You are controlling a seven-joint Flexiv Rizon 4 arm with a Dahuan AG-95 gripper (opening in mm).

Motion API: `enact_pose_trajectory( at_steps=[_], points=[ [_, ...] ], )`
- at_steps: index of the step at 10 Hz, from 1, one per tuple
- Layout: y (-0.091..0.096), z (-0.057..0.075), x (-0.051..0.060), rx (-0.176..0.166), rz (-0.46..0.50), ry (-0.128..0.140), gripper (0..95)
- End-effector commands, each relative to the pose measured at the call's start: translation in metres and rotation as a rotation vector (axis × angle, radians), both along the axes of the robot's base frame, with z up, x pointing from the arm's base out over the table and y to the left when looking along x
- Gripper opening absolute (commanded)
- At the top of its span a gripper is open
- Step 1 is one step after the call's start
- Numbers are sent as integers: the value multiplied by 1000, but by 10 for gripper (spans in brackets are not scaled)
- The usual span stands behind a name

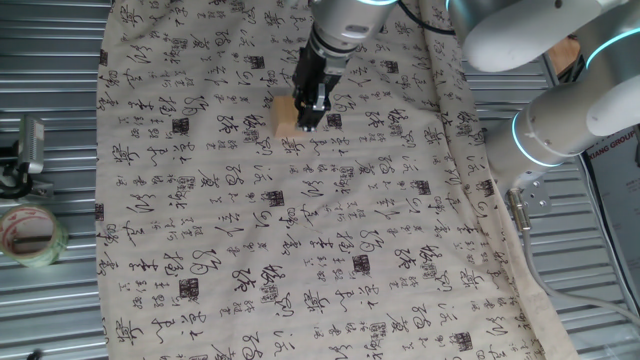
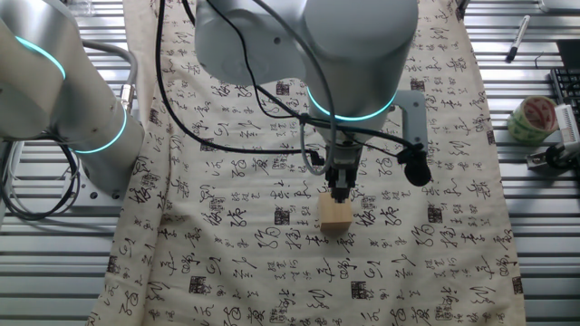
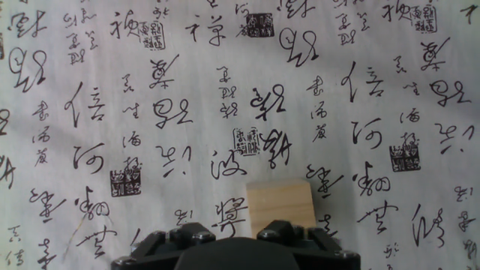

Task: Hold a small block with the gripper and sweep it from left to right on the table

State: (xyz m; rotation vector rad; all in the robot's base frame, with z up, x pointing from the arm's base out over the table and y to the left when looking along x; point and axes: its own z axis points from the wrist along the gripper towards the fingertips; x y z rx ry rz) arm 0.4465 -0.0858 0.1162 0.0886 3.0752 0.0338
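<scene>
Tan wood, the small block [image 2: 334, 215] is sitting on the calligraphy cloth [image 2: 435, 163] right at my gripper [image 2: 338, 194]; I am not clamping it. I am keeping well above the cloth, holding still.

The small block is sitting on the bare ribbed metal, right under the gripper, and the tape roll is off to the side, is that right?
Not quite. The small block rests on the beige calligraphy cloth, not on bare metal; the other fixed view shows cloth all around it. The rest holds: the gripper is right above it, and the tape roll lies off to the side on the ribbed metal.
</scene>
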Motion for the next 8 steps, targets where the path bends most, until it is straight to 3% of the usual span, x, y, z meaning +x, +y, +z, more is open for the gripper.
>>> enact_pose_trajectory(
  at_steps=[1,8],
  points=[
    [-2,-2,1,2,3,-7,760],
    [-16,-18,2,22,40,-18,760]
  ],
)
